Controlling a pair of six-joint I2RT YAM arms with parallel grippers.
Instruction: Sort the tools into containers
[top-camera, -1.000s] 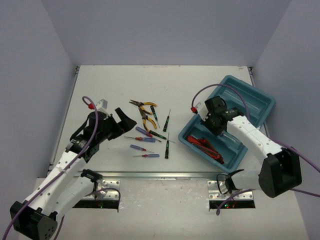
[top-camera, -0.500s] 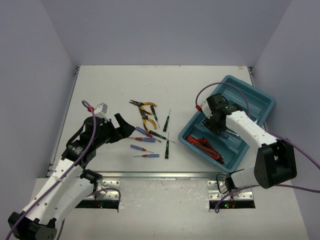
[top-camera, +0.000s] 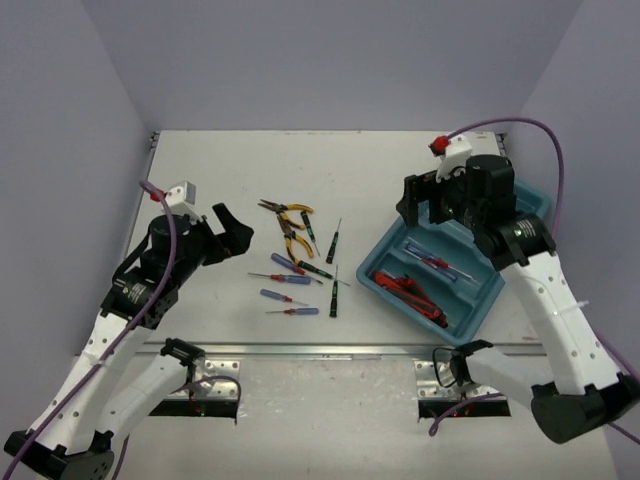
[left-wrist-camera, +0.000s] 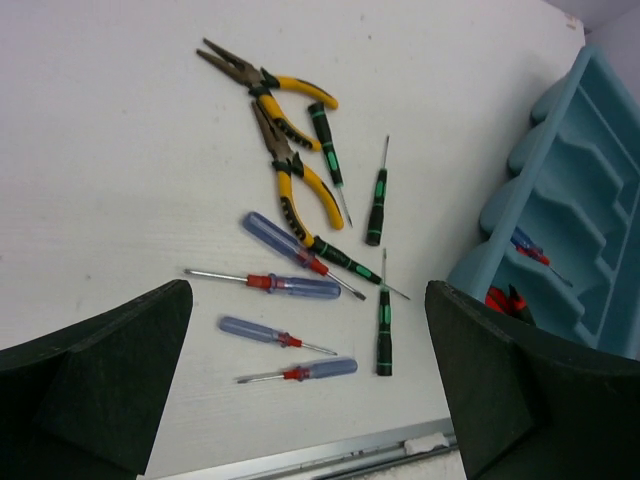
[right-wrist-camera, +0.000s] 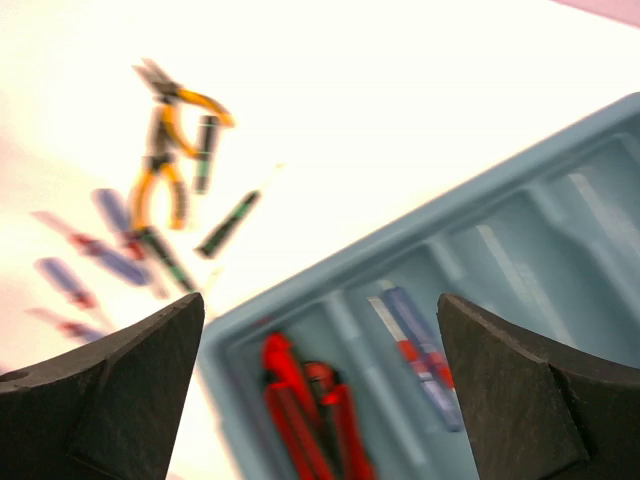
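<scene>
Tray (top-camera: 383, 250): teal, one piece, long parallel compartments. It sits by the right edge of the worktop (top-camera: 200, 160), turned diagonally, 1 end toward the far right corner.

Compartment nearest the near edge: red-handled pliers (top-camera: 410, 293), lying lengthwise; count not clear. Next compartment over: sorted blue screwdrivers (top-camera: 437, 263), red collars, lengthwise. They look like 2, but the right wrist view is too blurred to confirm. The other compartments are partly hidden behind the right arm (top-camera: 540, 280).

Unsorted tools lie flat in 1 cluster at mid-worktop, left of the tray and apart from it:
- 2 yellow-handled pliers (left-wrist-camera: 283, 150), farthest from the near edge, side by side, noses toward the far left corner.
- 4 black-green screwdrivers (left-wrist-camera: 378, 195), on the cluster's tray side; 1 lies just beside the pliers' handles.
- 4 loose blue screwdrivers (left-wrist-camera: 305, 288), nearest the near edge and roughly parallel to it, in a loose column; red collar on each.

State of left jaws: released, spread wide, nothing between them. They hang from the left arm (top-camera: 130, 300) above the worktop toward the left edge, beside the cluster, touching no tool. The left wrist view looks down on the whole cluster.

State of right jaws: released, spread wide, nothing between them. Held above the tray's left rim, clear of it.

Lettering on tools and tray: too small to read.
</scene>
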